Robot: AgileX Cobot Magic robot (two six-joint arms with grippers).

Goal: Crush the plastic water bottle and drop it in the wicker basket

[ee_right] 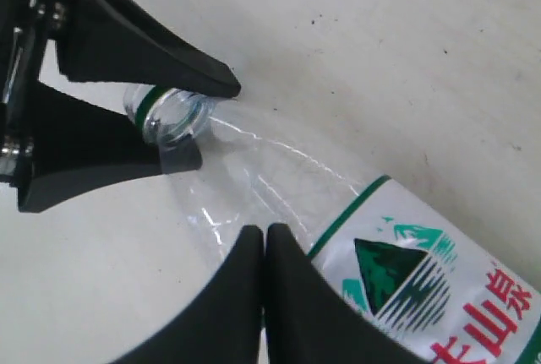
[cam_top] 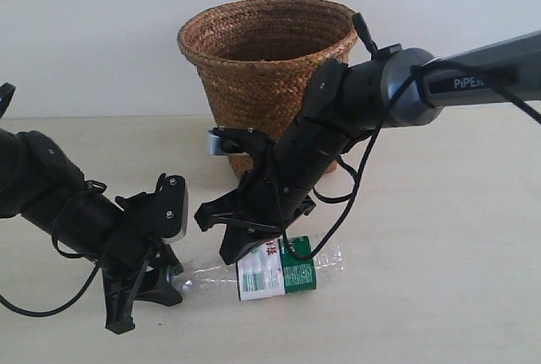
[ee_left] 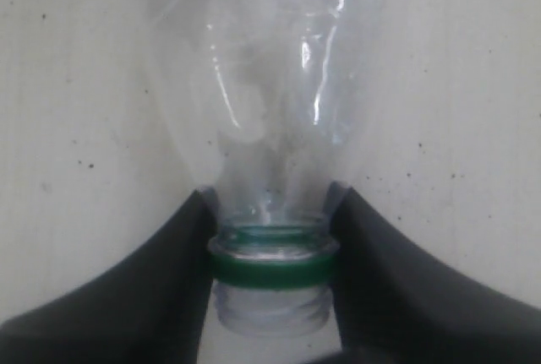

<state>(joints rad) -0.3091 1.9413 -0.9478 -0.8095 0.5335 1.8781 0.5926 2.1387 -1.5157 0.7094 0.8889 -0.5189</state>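
The black left gripper [cam_top: 172, 282] is pinching the green-ringed neck of the small clear ribbed plastic water bottle [cam_top: 275, 275], which is lying sideways on the pale table [cam_top: 439, 296]. The black right gripper [ee_right: 264, 233] is hovering at the bottle's shoulder, fingers pressed together. The brown woven wicker basket [cam_top: 262, 68] is standing behind.

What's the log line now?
left end effector shut on plastic water bottle neck | right end effector shut beside label | bottle on table, outside wicker basket
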